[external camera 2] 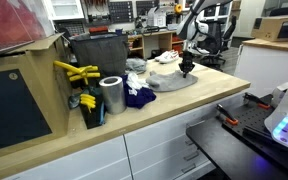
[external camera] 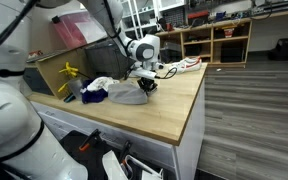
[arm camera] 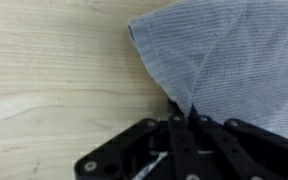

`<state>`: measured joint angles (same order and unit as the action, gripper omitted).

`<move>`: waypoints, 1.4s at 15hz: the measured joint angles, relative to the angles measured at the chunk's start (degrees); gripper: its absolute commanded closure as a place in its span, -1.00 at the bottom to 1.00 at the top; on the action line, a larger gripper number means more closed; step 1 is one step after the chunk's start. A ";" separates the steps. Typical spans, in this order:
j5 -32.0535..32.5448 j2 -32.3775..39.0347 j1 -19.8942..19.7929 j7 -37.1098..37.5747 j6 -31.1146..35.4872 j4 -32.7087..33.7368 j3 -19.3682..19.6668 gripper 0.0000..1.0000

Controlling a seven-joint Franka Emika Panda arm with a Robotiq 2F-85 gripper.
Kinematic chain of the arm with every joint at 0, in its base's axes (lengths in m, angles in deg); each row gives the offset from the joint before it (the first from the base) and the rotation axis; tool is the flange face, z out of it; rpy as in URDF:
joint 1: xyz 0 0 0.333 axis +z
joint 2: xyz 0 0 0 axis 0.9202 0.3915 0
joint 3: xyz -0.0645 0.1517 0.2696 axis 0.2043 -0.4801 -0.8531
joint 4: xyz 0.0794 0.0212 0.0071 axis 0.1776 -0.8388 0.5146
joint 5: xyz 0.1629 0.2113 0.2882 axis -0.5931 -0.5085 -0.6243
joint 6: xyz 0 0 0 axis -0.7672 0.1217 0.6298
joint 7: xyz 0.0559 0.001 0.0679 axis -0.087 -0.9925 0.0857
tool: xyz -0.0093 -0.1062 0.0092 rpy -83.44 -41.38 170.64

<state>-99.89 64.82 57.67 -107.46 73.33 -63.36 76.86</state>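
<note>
Grey cloth (arm camera: 234, 60) pinched by its edge on the wooden worktop (arm camera: 54, 70).
In the wrist view it fills the upper right of the frame, and my jaws, at bottom centre, stand all but closed with a fold of its lower edge between them. In an exterior view the grey cloth (external camera 2: 169, 80) lies flat right of centre, just beside a dark blue cloth (external camera 2: 139, 98) and near a metal can (external camera 2: 111, 95). The bite looks thin to me. If I lift fast, the fold could slip out, and I judge the trailing fabric could drag the dark blue cloth along or nudge the can.
</note>
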 measured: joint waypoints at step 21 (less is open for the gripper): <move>16.72 -2.82 1.22 19.76 8.08 -5.57 13.39 -0.07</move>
<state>-83.17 62.00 58.89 -87.69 81.41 -68.93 90.25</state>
